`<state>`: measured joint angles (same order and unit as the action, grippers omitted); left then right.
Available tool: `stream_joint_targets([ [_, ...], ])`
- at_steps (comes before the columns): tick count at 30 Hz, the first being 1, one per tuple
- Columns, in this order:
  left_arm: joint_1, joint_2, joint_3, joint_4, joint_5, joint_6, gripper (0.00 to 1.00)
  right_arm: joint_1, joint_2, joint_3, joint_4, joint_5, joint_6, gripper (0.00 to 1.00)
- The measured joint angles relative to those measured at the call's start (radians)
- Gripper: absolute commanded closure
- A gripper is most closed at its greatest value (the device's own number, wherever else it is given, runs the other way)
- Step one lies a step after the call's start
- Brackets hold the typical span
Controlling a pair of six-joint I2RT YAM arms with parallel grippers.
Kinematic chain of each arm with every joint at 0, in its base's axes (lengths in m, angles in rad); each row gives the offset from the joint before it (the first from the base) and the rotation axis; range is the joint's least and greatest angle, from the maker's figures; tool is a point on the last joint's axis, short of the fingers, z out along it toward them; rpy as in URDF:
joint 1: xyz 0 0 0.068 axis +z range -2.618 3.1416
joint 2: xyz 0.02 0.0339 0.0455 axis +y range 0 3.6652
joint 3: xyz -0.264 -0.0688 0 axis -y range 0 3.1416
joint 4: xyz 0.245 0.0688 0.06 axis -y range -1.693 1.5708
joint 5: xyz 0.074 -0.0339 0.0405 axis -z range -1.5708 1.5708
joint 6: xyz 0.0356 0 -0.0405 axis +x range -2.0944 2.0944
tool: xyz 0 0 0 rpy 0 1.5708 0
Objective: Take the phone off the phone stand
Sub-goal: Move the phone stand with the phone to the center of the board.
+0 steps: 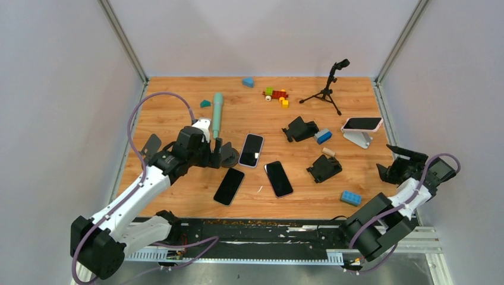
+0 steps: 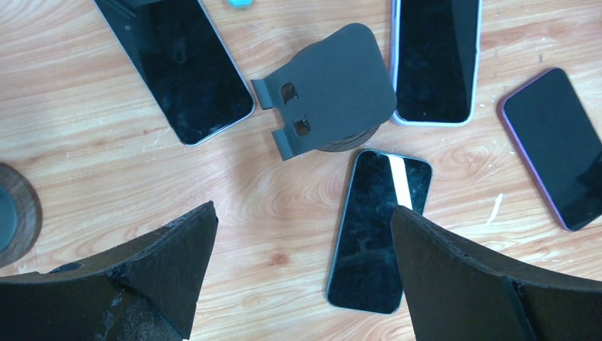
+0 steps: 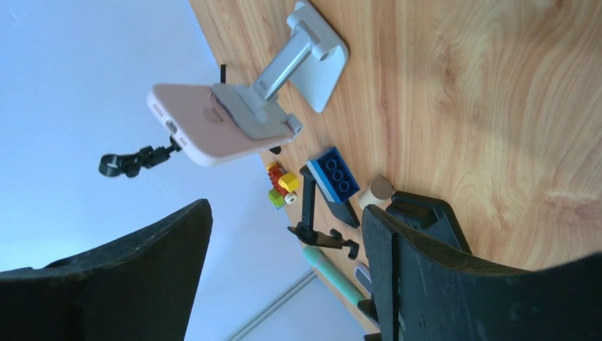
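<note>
Between pale walls [image 1: 59, 89], a wooden table [image 1: 178, 113] bears the phone stand [image 1: 360, 139].

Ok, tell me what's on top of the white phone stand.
A pink phone rests on the white phone stand, dark screen up. From above it covers the stand's cradle; only its lower part shows.

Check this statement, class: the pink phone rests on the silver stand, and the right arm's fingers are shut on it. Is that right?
No. The pink phone rests on the silver stand, but the right arm's fingers are open and clear of it, as the right wrist view shows.
</note>
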<state>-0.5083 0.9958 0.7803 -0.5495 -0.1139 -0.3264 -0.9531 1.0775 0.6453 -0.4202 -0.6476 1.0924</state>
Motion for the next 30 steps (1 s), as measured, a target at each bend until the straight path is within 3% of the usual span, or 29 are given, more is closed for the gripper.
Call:
stream_joint_targets([
  [8,0.000,0.053,0.020,-0.034,-0.038,0.042,0.03,-0.004,0.186,-0.058,0.208,-0.005,0.203,0.24],
  [13,0.000,0.054,0.020,-0.039,-0.054,0.057,0.03,0.014,0.240,-0.033,0.251,0.048,0.259,0.24],
  [30,0.000,-0.045,0.005,-0.037,-0.067,0.098,0.06,0.238,0.598,0.116,0.415,0.090,0.349,0.24],
])
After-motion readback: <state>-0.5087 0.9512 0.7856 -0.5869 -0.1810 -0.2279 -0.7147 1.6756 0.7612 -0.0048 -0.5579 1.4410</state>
